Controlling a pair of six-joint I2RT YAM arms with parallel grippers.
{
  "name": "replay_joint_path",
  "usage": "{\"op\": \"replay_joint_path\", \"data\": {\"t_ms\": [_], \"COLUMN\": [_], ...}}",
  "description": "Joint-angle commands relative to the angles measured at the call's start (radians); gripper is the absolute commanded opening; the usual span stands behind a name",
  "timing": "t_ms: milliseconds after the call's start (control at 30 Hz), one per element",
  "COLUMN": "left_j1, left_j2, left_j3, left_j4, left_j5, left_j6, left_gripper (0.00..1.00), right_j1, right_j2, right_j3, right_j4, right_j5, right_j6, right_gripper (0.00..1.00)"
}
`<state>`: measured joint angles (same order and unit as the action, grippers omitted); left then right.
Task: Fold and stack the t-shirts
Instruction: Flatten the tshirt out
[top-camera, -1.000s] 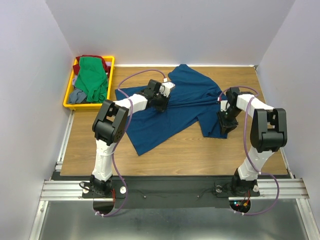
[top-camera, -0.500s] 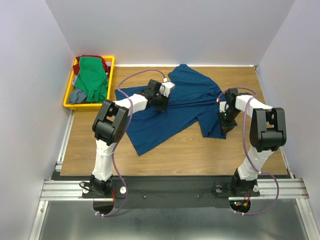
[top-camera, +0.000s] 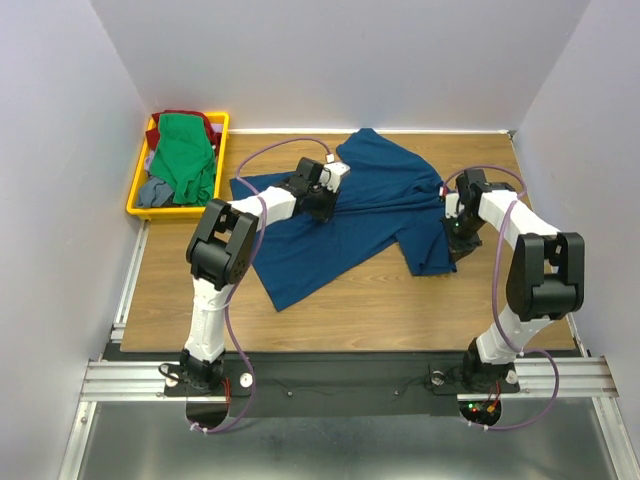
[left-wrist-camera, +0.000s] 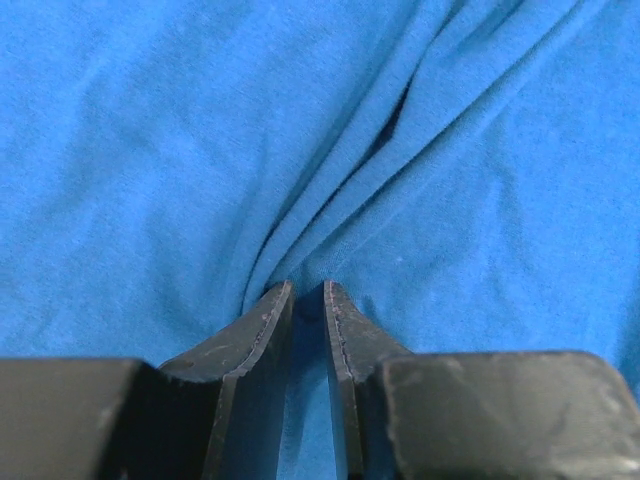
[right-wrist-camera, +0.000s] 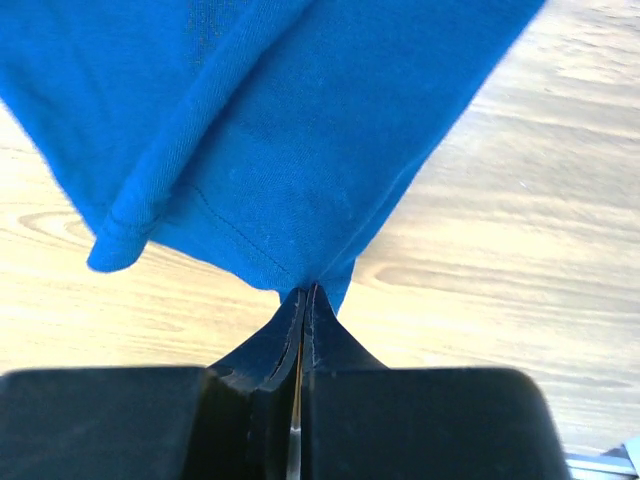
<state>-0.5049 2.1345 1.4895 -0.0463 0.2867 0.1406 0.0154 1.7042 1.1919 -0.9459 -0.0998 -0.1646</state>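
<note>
Blue t-shirt (top-camera: 380, 175), left tool (left-wrist-camera: 308, 290), right tool (right-wrist-camera: 305, 292) (both pinching)

blue shirt (top-camera: 385, 185): matt knit cloth, soft, creased
green shirt (top-camera: 185, 160): matt cloth, rumpled
bench (top-camera: 330, 300): wood, visible grain, smooth, slight sheen
tray (top-camera: 165, 211): yellow plastic, glossy
left tool (left-wrist-camera: 308, 292): black, matt, scuffed edges
right tool (right-wrist-camera: 303, 295): black, matt, smooth
rail (top-camera: 125, 378): bare metal, brushed

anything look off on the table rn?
Nothing damaged or spilled. The blue shirt lies skewed and rumpled across the table, creases bunching where the left gripper pinches its middle; the right gripper is shut on a hem corner at its right end. The other shirts sit in an unfolded heap in the yellow tray.
</note>
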Motion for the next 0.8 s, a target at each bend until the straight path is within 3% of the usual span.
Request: {"op": "replay_joint_path", "data": {"t_ms": [0,167,367,433,567,700,767], "left_j1": [-0.001,-0.001,-0.001,-0.001,-0.001,-0.001,-0.001], "left_j2": [0.056,0.062,0.064,0.064,0.062,0.064,0.064], "left_j3": [0.008,0.014,0.018,0.017,0.015,0.015,0.017], "left_j4": [-0.098,-0.104,-0.109,-0.107,-0.109,-0.109,-0.112], "left_j5": [-0.047,-0.052,-0.049,-0.047,-0.047,-0.046,-0.046], "left_j6": [-0.004,-0.004,-0.003,-0.003,-0.001,-0.001,-0.001], "left_gripper": [0.3,0.29,0.29,0.29,0.28,0.28,0.28], "right_j1": [-0.005,-0.048,-0.068,-0.069,-0.074,-0.077,-0.078], "right_j2": [-0.051,-0.048,-0.026,-0.014,0.006,0.011,0.009], "right_j3": [0.014,0.003,-0.005,-0.008,-0.014,-0.015,-0.017], "right_j4": [-0.039,-0.045,-0.044,-0.044,-0.039,-0.033,-0.033], "right_j5": [0.038,0.048,0.015,-0.001,-0.031,-0.032,-0.031], "right_j6": [-0.027,-0.055,-0.064,-0.062,-0.061,-0.059,-0.061], "right_gripper": [0.02,0.09,0.09,0.14,0.06,0.13,0.01]}}
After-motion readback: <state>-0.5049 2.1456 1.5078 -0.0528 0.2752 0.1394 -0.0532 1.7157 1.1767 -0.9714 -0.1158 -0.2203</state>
